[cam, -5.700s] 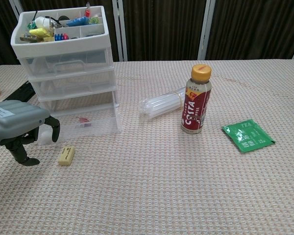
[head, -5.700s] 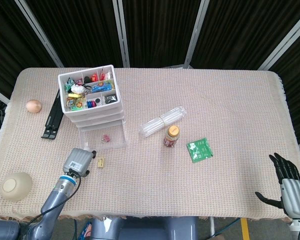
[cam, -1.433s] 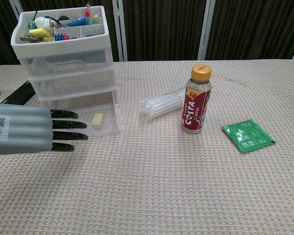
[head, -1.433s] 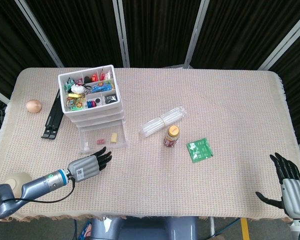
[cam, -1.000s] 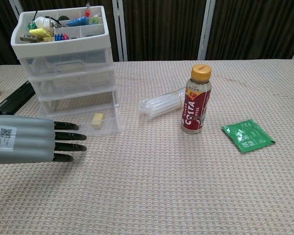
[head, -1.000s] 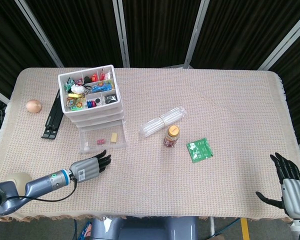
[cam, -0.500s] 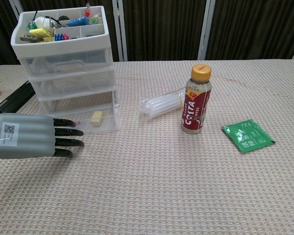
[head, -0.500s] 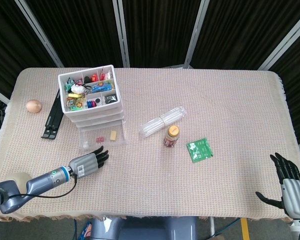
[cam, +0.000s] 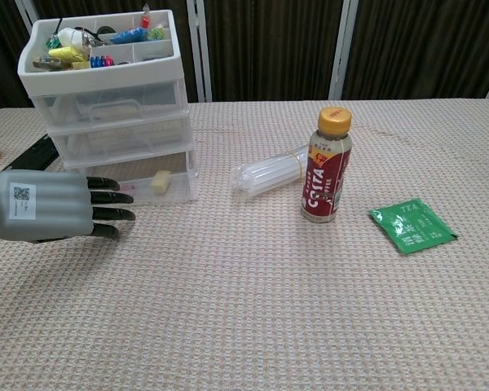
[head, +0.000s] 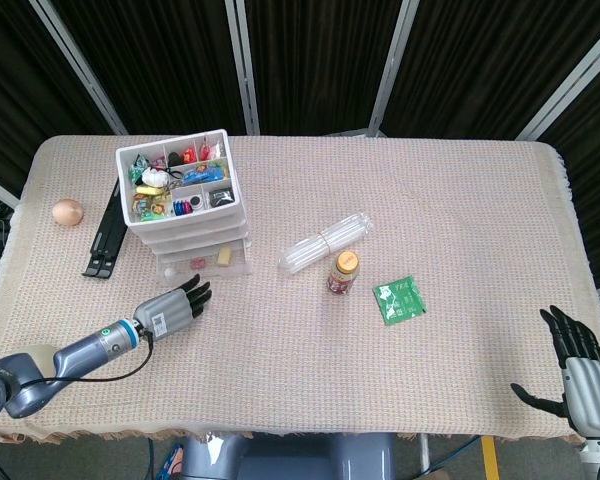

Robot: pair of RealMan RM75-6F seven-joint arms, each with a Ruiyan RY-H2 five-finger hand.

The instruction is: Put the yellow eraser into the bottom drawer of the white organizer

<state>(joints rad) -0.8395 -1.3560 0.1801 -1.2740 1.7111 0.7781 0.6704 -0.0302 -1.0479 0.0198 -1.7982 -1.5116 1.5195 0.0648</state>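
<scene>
- Change since earlier: the bottom drawer has slid partway into the white organizer; the left hand has advanced with it, pushing the front.
- Right hand: nearest item, at the table's near right corner; fingers apart, empty, parked out of the work.
- Left hand: flat, fingers extended together, holding nothing, fingertips at the drawer front, evidently to close it.
- Yellow eraser: inside the bottom drawer, visible through the clear front.
- Bottle, tea packet: well apart, uninvolved.
</scene>
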